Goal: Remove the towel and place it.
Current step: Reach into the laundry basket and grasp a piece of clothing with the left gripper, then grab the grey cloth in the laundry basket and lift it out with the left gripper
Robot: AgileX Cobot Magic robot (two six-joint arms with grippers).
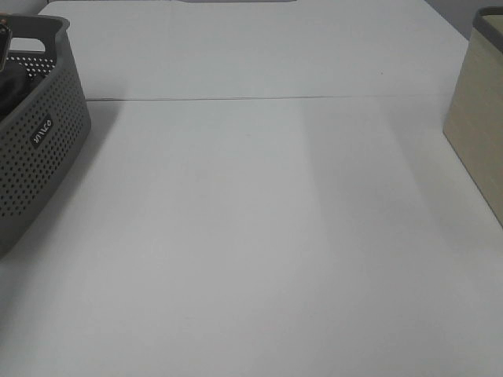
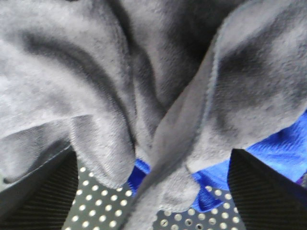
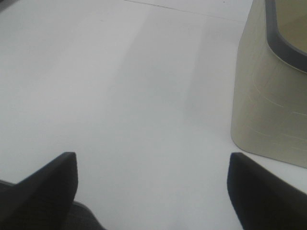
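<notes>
The towel [image 2: 158, 72] is dark charcoal-grey plush, bunched in thick folds that fill the left wrist view. It lies in the grey perforated basket [image 2: 96, 203], which stands at the table's left edge [image 1: 39, 141] in the high view. My left gripper [image 2: 153, 155] is down in the basket, its fingers [image 2: 43, 187] spread wide on either side of a hanging fold of towel. My right gripper [image 3: 153, 155] hovers open over bare white table, holding nothing. Only a sliver of my left gripper shows in the high view.
A blue cloth [image 2: 283, 143] lies under the towel in the basket. A beige bin with a grey rim [image 1: 479, 118] stands at the table's right edge, close to my right gripper [image 3: 273, 86]. White table [image 1: 259, 236] spans between basket and bin.
</notes>
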